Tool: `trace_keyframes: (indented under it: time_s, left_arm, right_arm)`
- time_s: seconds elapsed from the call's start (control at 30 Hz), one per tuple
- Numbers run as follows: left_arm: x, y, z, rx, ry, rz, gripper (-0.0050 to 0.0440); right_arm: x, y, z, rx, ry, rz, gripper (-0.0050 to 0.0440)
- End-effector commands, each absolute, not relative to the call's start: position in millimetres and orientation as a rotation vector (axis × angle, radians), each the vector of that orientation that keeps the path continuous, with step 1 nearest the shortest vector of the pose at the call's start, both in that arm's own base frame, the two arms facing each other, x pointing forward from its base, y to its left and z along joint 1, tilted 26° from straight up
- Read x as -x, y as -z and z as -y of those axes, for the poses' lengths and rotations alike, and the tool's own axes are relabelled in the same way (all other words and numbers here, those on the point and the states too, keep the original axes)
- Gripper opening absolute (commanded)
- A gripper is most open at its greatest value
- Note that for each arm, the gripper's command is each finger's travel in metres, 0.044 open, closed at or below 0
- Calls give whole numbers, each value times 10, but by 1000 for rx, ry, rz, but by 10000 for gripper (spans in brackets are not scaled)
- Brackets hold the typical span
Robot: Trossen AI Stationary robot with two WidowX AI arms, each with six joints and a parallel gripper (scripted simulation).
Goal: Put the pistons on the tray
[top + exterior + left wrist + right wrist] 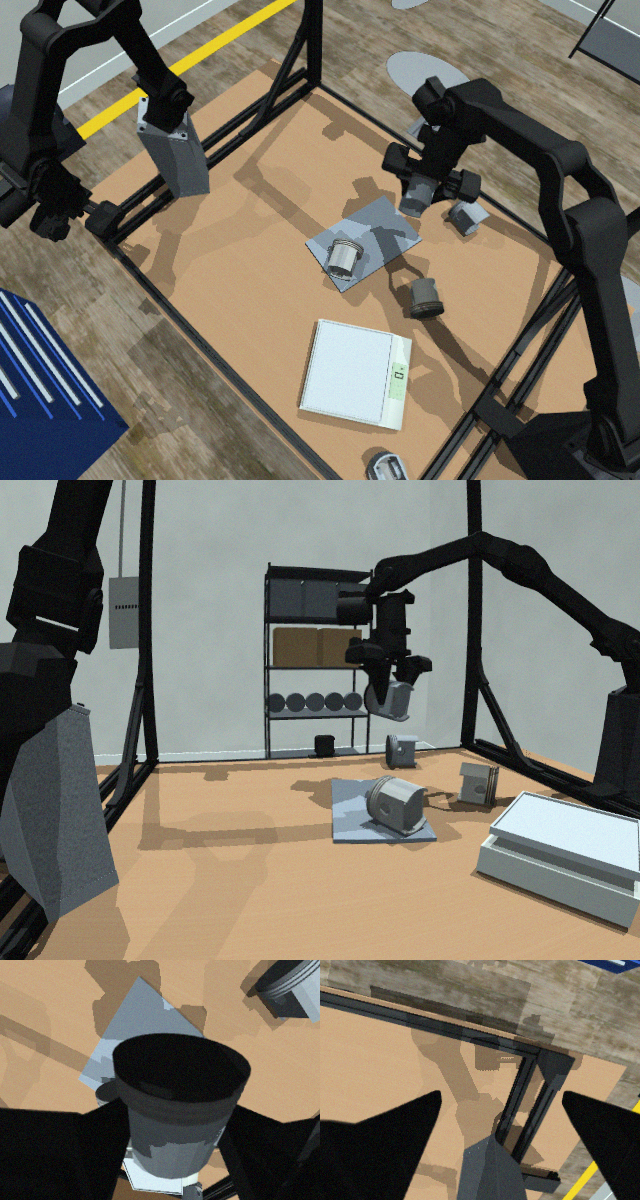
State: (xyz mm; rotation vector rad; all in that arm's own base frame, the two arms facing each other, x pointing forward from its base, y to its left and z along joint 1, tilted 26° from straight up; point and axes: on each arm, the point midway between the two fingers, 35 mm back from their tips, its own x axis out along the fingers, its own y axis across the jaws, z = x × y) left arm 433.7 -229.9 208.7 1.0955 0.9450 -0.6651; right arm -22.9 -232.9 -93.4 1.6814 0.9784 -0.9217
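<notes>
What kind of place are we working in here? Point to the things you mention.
Probably a workshop or light industrial space: a metal storage rack [267, 686] with bins and boxes, a yellow floor line [227, 38], and an electrical cabinet [123, 629] on the wall.

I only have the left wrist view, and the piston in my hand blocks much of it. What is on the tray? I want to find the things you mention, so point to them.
Observer: The top view shows one piston [345, 258] [398, 805] [106, 1092] lying on its side on the tray [382, 209] [343, 821] [135, 1020].

Operator: What does the scale say?

Observer: In the top view, the scale [348, 372] [573, 826] [152, 1176] has nothing on its pan, and its display [399, 376] reads 0.

Operator: Is my held piston off the bench?

Observer: Yes. The exterior view shows the held piston [417, 197] [398, 702] [180, 1070] in the air, higher than the piston on the tray.
</notes>
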Motion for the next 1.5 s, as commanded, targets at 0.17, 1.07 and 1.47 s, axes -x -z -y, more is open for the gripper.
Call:
trace_keyframes:
  time_s: [0.17,1.07,1.47]
  left_arm:
    - [-4328,-2097,2305,-1305,718,-884,158]
    - [-4500,-1756,2337,-1305,718,-884,158]
    - [-4589,-1578,2353,-1305,718,-884,158]
  right_arm:
    - [227,934,2327,-1682,920,-978,440]
    - [227,934,2327,-1682,920,-978,440]
    - [227,934,2327,-1682,920,-978,440]
